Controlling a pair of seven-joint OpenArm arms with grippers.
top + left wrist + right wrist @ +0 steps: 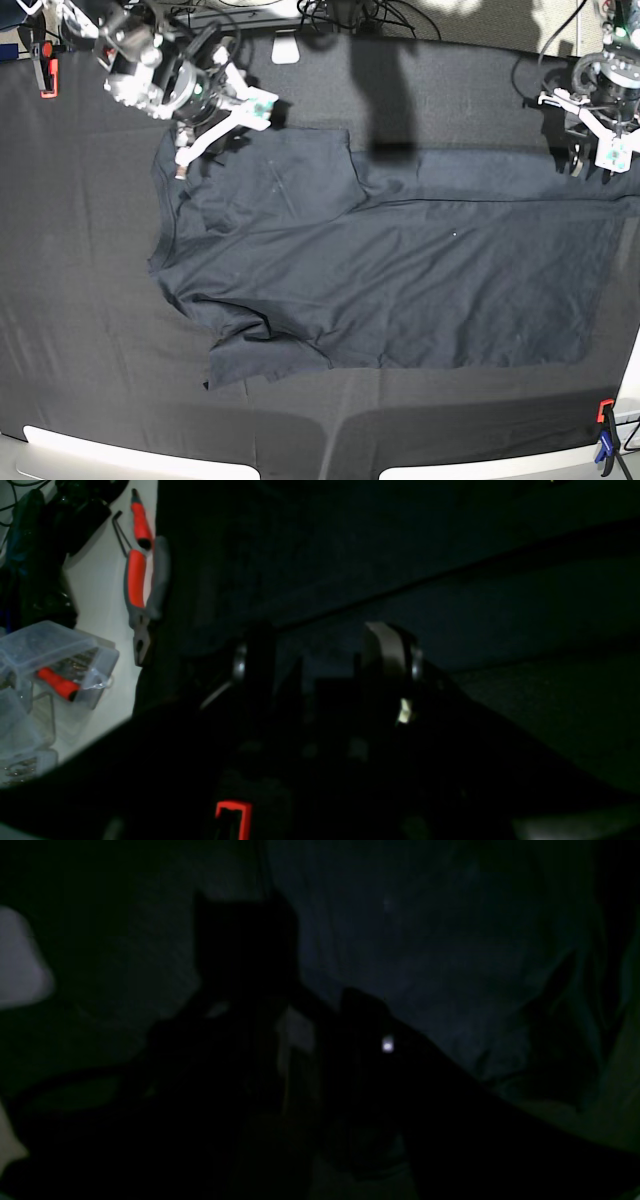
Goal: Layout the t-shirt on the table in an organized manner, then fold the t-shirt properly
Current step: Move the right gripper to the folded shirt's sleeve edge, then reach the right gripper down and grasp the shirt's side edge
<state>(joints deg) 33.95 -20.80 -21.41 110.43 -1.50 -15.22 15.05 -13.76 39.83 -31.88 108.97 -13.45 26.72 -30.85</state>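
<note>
the t-shirt [380, 280] is lying across the middle of the table [80, 300], spread lengthwise, with the far-left sleeve area under the right gripper [215, 125] and the opposite end near the left gripper [600, 135]. the near-left edge is bunching into creases and a folded-under flap, so the layout is not yet tidy.

right gripper: its white fingers [190, 145] are standing apart over the shirt's far-left corner. in the base view no cloth is visibly pinched between them, and the right wrist view is too dark to confirm this.

left gripper: its fingers [382, 650] are standing partly open with nothing between them, hovering over the table beside the shirt's edge.

hazards from here:
- the shirt and the table covering are both dark and thin. a low approach is likely to pinch the black table cloth together with the shirt and drag the covering against its clamps [605, 430].
- a shallow bite at the corner is likely to slip, leaving the sleeve crumpled.
- pulling one end alone is likely to deepen the near-left creases rather than flatten them.
- pliers [142, 580] and a clear plastic box [55, 655] are lying on the white rim beside the left gripper; a wide swing outward is risking contact.
</note>
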